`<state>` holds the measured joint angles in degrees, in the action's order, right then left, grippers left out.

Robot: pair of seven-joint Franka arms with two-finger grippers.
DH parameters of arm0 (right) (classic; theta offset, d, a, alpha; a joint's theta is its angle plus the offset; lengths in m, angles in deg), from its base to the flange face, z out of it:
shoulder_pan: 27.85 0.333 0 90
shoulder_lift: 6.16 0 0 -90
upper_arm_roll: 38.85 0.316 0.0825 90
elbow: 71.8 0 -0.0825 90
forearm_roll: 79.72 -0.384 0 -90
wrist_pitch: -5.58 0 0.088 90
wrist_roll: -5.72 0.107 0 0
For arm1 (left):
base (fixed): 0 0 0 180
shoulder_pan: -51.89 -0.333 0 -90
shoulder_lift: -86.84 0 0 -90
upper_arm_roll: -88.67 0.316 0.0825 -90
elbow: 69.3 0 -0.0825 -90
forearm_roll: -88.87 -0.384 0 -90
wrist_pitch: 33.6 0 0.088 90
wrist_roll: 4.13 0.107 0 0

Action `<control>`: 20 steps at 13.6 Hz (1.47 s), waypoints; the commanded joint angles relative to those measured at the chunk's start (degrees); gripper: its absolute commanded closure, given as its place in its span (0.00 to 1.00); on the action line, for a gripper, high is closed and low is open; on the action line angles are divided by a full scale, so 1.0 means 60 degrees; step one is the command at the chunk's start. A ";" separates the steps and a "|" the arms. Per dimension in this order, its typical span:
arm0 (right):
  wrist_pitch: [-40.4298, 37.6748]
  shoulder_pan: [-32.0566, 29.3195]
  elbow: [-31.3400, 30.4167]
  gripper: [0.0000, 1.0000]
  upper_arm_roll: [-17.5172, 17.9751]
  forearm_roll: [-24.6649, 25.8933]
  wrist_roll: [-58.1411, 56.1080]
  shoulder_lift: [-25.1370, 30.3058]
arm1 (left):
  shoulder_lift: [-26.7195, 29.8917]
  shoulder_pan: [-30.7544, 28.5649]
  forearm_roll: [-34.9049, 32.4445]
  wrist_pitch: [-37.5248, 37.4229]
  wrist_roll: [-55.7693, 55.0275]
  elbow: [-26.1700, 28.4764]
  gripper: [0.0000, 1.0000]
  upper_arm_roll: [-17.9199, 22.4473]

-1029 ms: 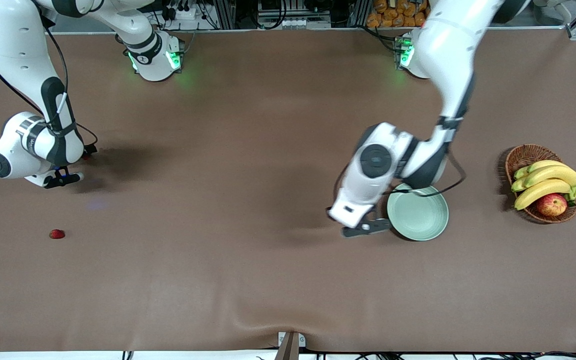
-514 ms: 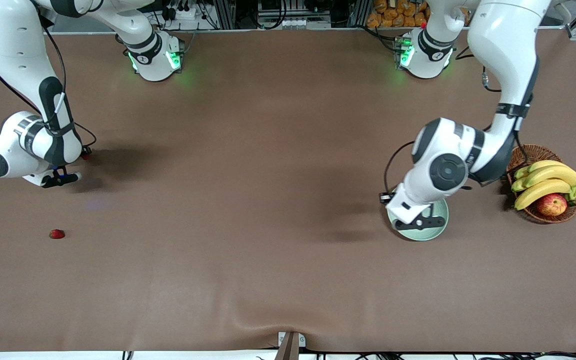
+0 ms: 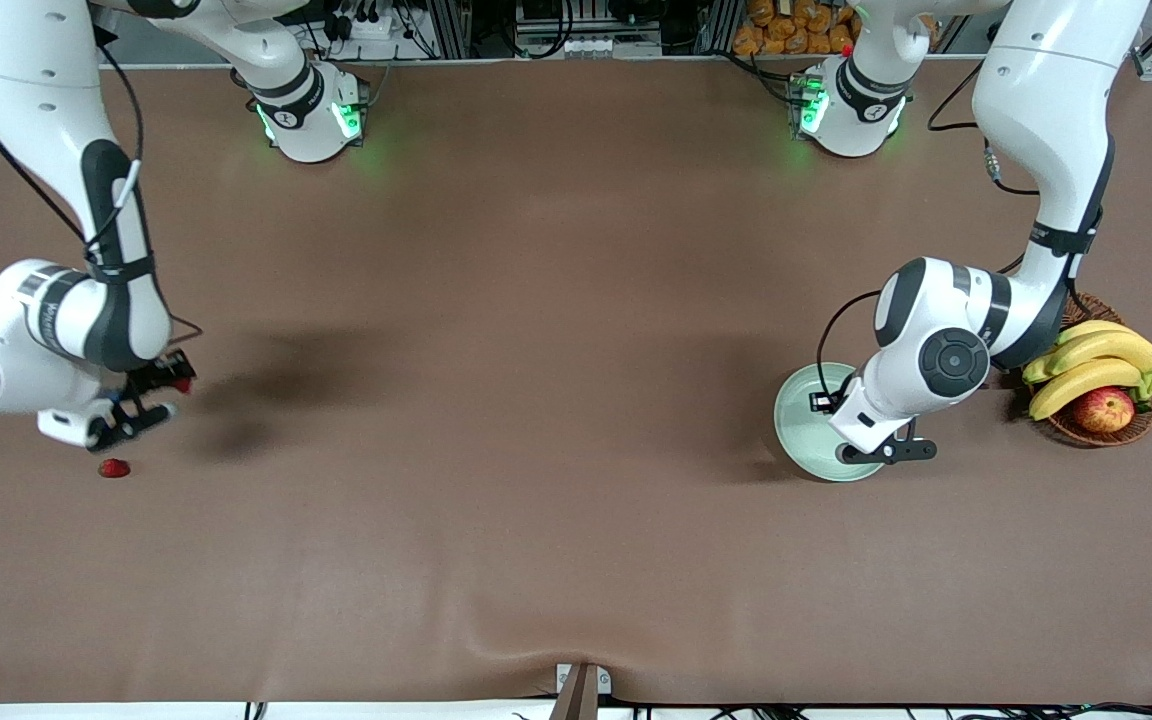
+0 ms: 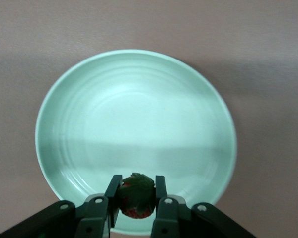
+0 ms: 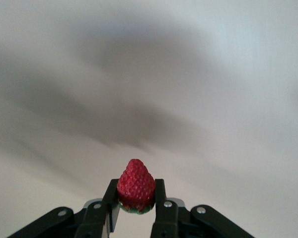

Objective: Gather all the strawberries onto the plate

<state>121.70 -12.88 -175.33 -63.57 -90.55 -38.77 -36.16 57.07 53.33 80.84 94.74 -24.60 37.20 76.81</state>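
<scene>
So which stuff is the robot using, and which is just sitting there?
Part of the job:
strawberry in left gripper
strawberry in right gripper
strawberry on the table
plate

Just lying about:
basket
bananas
apple

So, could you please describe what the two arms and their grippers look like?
Both arms are glossy white with rounded shells, dark grey joint bands and round dark caps at the wrists. Thin black cables loop outside the forearms. The bases glow green. The left gripper and right gripper are matte black, with flat fingers fixed by small silver screws.
</scene>
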 commanded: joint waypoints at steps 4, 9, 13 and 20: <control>-0.0049 -0.0078 0.2705 1.00 0.2417 -0.0682 0.0515 -0.1384 | 0.0242 -0.0373 -0.0274 -0.0221 -0.0133 0.0107 0.00 -0.0117; 0.2116 0.2085 0.3117 1.00 0.2977 -0.0978 0.2459 -0.2045 | 0.0830 -0.0211 -0.0128 -0.1131 -0.1577 -0.0448 0.00 -0.0817; 0.2354 0.3829 0.4244 1.00 0.3006 -0.0949 0.4043 -0.3069 | 0.0246 0.0460 -0.0128 -0.1132 -0.3718 -0.1369 0.00 -0.1362; 0.3029 0.4581 0.4393 0.00 0.2992 -0.0890 0.4807 -0.3469 | -0.0796 0.1458 -0.0098 -0.0971 -0.5302 -0.2265 0.08 -0.1348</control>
<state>141.27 15.90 -150.42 -45.46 -95.43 -10.24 -57.55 53.73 61.07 80.70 89.22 -54.16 25.67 68.65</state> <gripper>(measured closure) 0.529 0.040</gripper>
